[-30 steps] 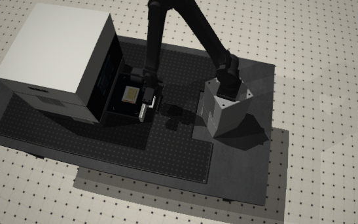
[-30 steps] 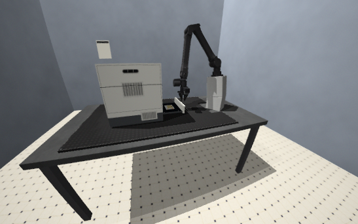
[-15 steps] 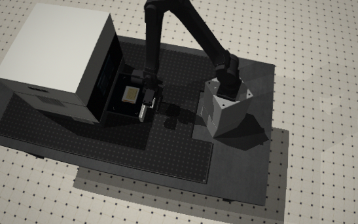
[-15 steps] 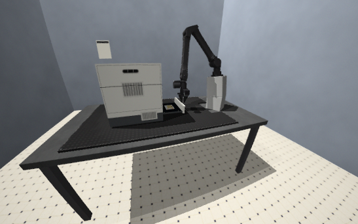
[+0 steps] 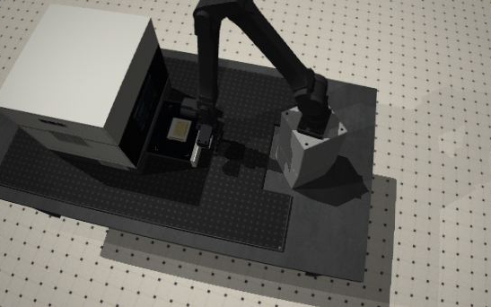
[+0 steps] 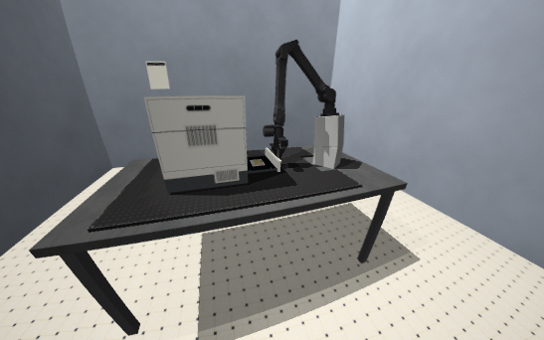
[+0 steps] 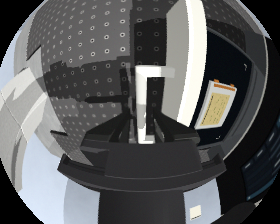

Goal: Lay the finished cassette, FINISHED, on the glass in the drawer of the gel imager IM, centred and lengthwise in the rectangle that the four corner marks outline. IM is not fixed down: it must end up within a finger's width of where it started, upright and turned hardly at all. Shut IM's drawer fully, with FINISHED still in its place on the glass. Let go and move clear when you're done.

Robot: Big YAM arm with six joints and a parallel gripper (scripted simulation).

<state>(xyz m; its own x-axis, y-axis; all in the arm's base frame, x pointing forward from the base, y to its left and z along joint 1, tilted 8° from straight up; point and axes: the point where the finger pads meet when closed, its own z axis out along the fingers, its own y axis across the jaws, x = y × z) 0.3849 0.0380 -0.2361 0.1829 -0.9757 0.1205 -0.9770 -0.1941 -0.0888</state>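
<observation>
The gel imager IM (image 5: 75, 67) stands at the left of the dark mat, and its black drawer (image 5: 167, 131) is pulled out to the right. The tan cassette FINISHED (image 5: 179, 129) lies flat on the glass in the drawer; it also shows in the wrist view (image 7: 217, 106) and in the exterior view (image 6: 257, 162). My gripper (image 5: 206, 136) (image 7: 141, 112) hangs just outside the drawer's white front panel (image 5: 196, 154), close to the white handle. The fingers are narrowed and hold nothing. I cannot tell whether they touch the panel.
The arm's grey pedestal (image 5: 309, 144) stands to the right of the drawer. The imager's tall body blocks the left side. A paper sheet (image 6: 157, 75) hangs on the back wall. The table edge runs along the front of the mat.
</observation>
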